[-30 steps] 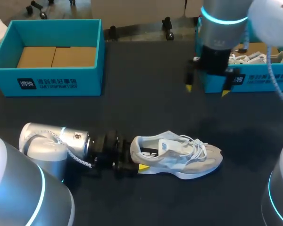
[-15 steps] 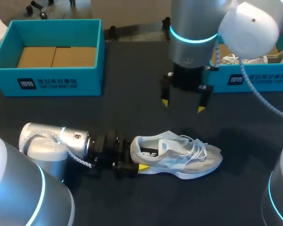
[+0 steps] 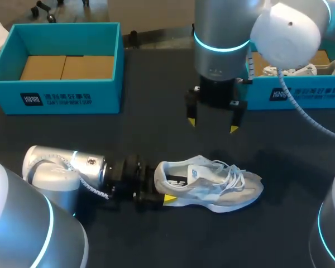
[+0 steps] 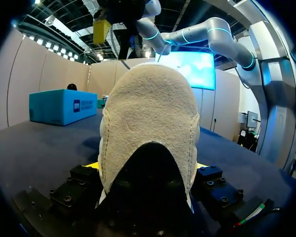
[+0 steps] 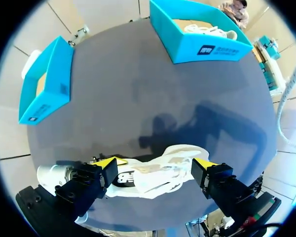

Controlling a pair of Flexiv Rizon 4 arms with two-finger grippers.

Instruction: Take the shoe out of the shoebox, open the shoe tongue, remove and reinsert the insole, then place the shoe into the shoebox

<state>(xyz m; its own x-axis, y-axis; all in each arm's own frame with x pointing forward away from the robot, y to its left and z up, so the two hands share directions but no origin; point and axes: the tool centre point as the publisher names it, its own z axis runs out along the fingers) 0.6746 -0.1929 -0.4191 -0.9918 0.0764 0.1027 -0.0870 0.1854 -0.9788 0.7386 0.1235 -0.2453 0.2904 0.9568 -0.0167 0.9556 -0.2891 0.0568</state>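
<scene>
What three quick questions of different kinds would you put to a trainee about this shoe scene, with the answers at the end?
1. True or false: the right claw is gripping the shoe.
2. Which part of the shoe sits between the left claw fingers? A: toe. B: heel. C: laces.
3. Fill in: the shoe rests on the dark ____, not inside a box.

Key: 1 false, it hovers open above the shoe. 2 B. 3 table.
</scene>
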